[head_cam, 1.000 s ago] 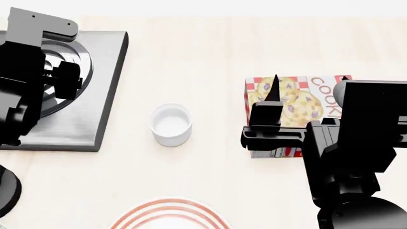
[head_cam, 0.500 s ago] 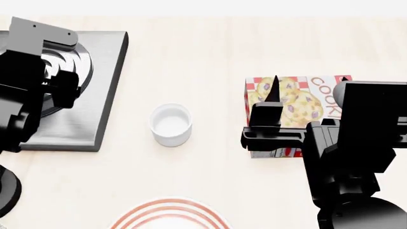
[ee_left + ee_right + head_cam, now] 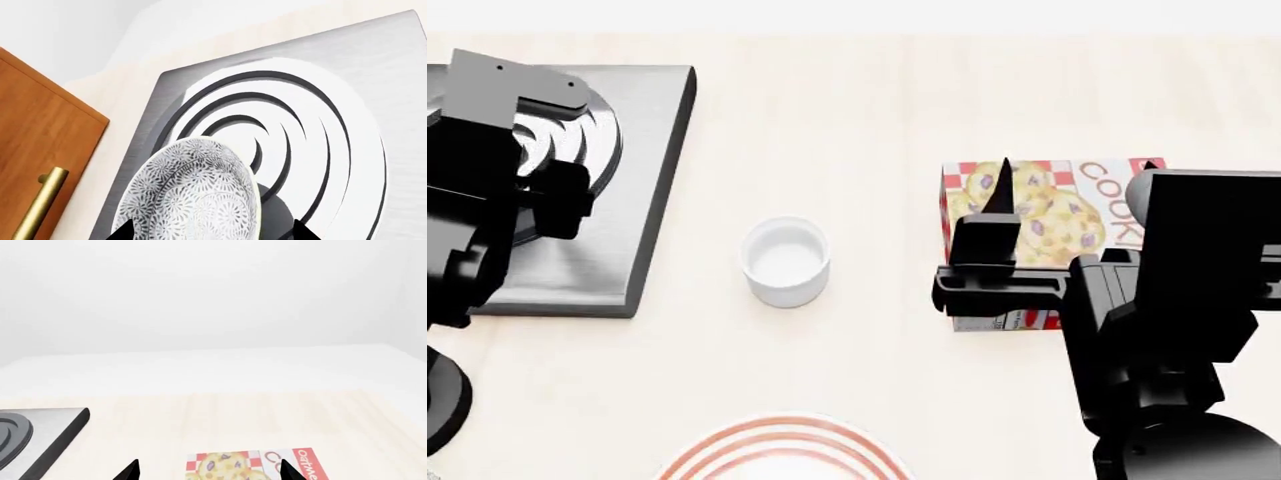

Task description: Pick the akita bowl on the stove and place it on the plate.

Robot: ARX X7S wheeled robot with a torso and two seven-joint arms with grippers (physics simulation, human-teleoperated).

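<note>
Akita bowl [image 3: 193, 195] sits btwn left gripper [image 3: 210, 231] tips over stove [image 3: 393, 75], grip unclear; next: lift, carry to plate [image 3: 781, 450].

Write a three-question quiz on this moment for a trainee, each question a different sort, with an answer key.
1. True or false: the akita bowl lies flat in the middle of the plate.
2. Multiple choice: what lies under the right gripper in the head view? A. the stove B. a cookie box C. the white cup
3. Short answer: which gripper has the bowl between its fingertips?

Key:
1. False; in the left wrist view it is tilted above the stove.
2. B, the cookie box; the white cup stands apart.
3. The left gripper.
</note>
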